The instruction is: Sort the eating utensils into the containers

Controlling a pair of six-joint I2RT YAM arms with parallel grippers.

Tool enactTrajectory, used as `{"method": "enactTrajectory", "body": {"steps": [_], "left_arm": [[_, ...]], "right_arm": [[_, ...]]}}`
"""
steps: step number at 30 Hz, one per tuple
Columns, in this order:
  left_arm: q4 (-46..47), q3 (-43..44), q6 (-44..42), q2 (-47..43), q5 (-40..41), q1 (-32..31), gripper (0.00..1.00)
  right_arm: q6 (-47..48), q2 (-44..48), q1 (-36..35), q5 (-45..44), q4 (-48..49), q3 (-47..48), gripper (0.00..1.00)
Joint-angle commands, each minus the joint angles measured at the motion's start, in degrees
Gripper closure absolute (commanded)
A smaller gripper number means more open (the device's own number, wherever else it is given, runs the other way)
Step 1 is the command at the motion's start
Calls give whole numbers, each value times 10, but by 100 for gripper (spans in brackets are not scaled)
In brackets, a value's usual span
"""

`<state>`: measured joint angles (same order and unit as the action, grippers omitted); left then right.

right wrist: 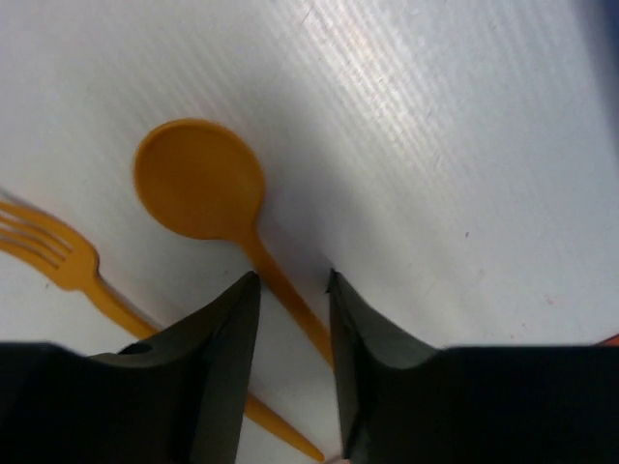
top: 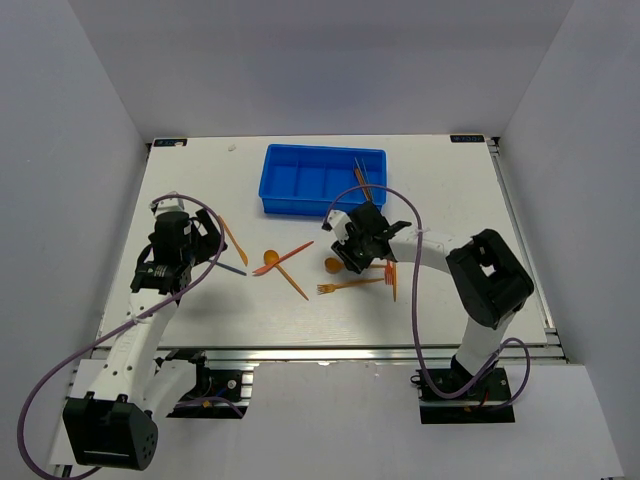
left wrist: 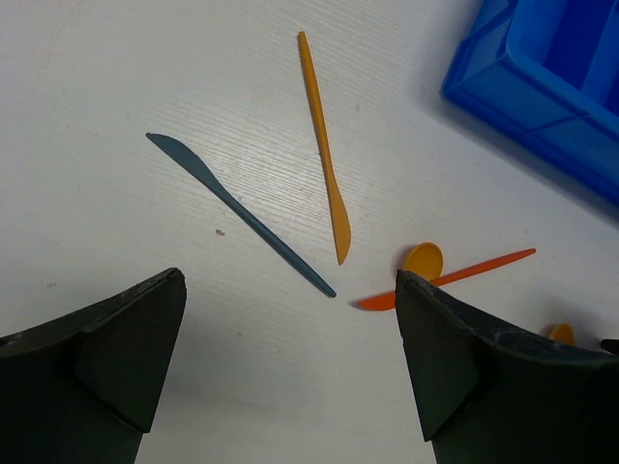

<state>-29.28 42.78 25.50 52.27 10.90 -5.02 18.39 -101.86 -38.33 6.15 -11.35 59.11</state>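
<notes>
The blue tray (top: 323, 178) stands at the back centre, with thin sticks (top: 362, 181) in its rightmost compartment. My right gripper (top: 350, 258) is low over an orange spoon (top: 333, 265). In the right wrist view the gripper (right wrist: 292, 278) is open only narrowly, and its fingers straddle the spoon's (right wrist: 200, 179) handle with a gap on the left side. My left gripper (left wrist: 288, 280) hangs wide open and holds nothing. It is just short of a dark blue knife (left wrist: 237, 213) and an orange knife (left wrist: 324, 155).
A red-orange utensil (top: 283, 258) and an orange stick (top: 293, 284) lie mid-table, with an orange spoon bowl (left wrist: 424, 259) beside them. Two orange forks (top: 345, 286) (top: 393, 280) lie by the right gripper. The tray's corner (left wrist: 542, 77) is at the upper right of the left wrist view.
</notes>
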Motion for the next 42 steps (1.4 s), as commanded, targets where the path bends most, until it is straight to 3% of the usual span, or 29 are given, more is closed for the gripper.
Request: {"method": "enactTrajectory", "body": {"steps": [1,4,5,8,15,19,25,30,35,39,42], "left_arm": [[9,-2,-4,-11,-9,-3,2],[9,-2,-4,-11,-8,-3,2],[10,-2,-4,-11,-8,-3,2],[9,-2,-4,-11,-7,-3,2],[7,-1,-4,-11,-3,-3,2],[7,-2,-4,-14,-2,-3,2],[7,-2,-3,-13,1,-4,2],[5,-2,-1,-11,7,-4,2],[4,-2,-1,-7,7,-5,2],[5,-1,-2,-3,4,-6,2],[7,-1,-4,-1,-3,-7,2]], "right_arm": [[9,-28,-3,-37,18,9,62],[11,-39,-10,-52,36,10,84],[11,-40,-11,-57,39,13,84],[7,-35,-19,-51,44,26,100],[-33,85,-32,-3,86,57,100],[-42,90,-33,-31,79,129,100],[-135,-24,-17,-202,64,294,100],[-211,-186,11,-301,9,525,100],[-204,-240,30,-324,127,545,100],[-216,-298,58,-284,97,607,100],[-223,-296,68,-267,107,576,100]]}}
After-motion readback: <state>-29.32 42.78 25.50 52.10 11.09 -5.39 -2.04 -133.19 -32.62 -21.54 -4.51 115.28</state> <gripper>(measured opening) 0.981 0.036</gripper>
